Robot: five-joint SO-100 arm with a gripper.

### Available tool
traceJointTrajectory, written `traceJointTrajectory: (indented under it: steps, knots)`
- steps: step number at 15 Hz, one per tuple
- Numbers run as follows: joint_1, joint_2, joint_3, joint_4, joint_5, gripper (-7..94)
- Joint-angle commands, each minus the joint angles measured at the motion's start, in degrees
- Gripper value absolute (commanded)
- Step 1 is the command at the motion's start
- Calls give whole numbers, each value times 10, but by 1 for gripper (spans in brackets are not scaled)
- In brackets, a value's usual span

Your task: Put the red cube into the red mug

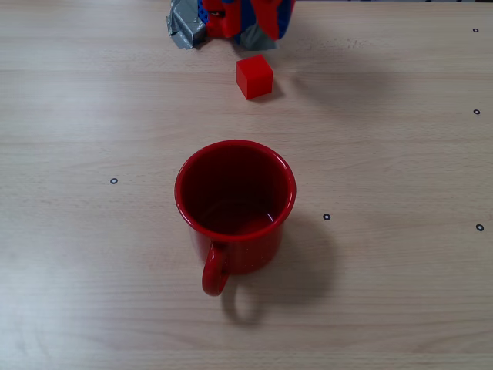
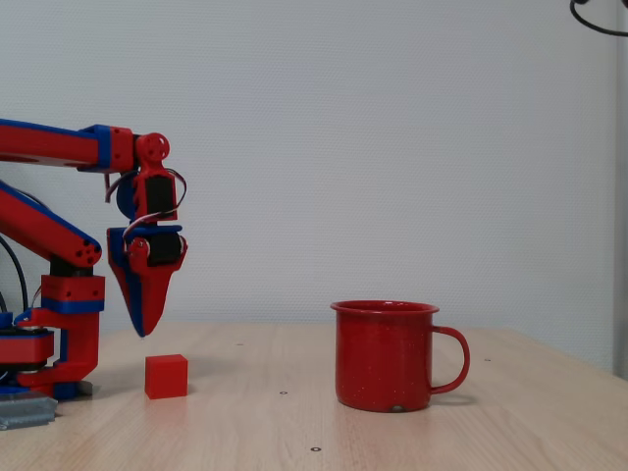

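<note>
The red cube (image 1: 254, 76) rests on the wooden table, apart from the mug; in the side fixed view the red cube (image 2: 166, 376) sits close to the arm's base. The red mug (image 1: 235, 193) stands upright and empty, its handle toward the near edge; the red mug (image 2: 385, 353) shows its handle on the right in the side view. My red-and-blue gripper (image 2: 143, 329) points straight down, hovering a little above and just behind the cube without touching it. Its fingers meet at the tip with nothing between them. From above, only part of the arm (image 1: 250, 19) shows at the top edge.
The arm's base (image 2: 59, 343) is fixed at the table's far edge with grey tape (image 1: 185, 27). Small black dot marks (image 1: 114, 181) lie on the tabletop. A white wall stands behind.
</note>
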Motion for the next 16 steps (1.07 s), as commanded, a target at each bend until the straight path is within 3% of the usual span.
traceJointTrajectory:
  steps: [1,9,14,16]
  knots:
    - [11,11,-10,-17,59,0]
    - [43,-4,-15,14,165,5]
    - [28,-7,-24,25,143,42]
    - [29,-8,-22,27,156,44]
